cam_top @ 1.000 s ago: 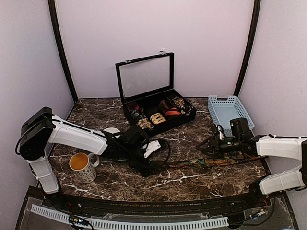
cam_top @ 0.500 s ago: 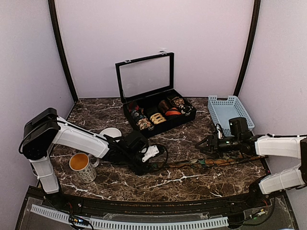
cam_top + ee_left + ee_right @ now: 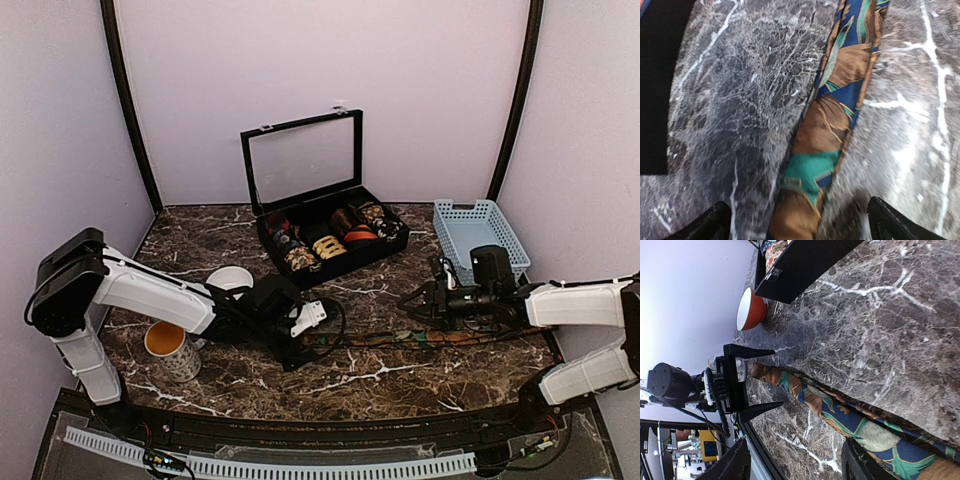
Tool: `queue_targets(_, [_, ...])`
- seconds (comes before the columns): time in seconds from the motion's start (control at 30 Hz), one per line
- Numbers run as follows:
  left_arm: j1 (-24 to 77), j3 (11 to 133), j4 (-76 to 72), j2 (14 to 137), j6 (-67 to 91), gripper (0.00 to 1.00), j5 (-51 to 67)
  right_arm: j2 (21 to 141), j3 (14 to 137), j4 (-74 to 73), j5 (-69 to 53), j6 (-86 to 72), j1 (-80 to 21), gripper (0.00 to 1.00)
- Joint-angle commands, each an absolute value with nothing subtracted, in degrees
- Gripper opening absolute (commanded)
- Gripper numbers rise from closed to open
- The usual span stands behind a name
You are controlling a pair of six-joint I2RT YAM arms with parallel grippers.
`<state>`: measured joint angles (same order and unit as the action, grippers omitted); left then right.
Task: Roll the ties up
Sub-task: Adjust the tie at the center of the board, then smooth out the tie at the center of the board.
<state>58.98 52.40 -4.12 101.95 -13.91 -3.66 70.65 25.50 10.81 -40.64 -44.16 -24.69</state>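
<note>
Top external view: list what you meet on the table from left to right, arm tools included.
mug → white bowl → left tool → right tool → blue basket. Left out: the tie and the black case, which each stretch across several of these.

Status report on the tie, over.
Left gripper open, astride tie, narrow end. Right gripper open, over it. Tie flat, unrolled. Mug, bowl well off it.
</note>
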Motion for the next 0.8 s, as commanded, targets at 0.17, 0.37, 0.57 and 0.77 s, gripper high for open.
queue_targets(0.17, [59.3, 43.4, -7.3, 74.7, -3.1, 0.99, -18.9, 81.2, 33.8, 25.5, -41.2, -50.1, -36.4, 0.75])
queue_targets(0.37, [55.3, 42.7, -2.1, 62.2, 9.3, 0.99, -23.5, 96.2, 45.4, 34.0, -41.7, -55.4, -45.7, 0.99])
queue_targets(0.57, [53.0, 42.8, 4.1, 55.3, 18.7, 0.99, -23.9, 110.7, 59.3, 38.1, -41.8, -60.7, -51.6, 0.97])
queue_targets(0.77, [52.3, 43.9, 10.3, 54.3, 20.3, 0.99, -24.8, 120.2, 65.1, 45.4, -41.9, -69.7, -55.1, 0.98])
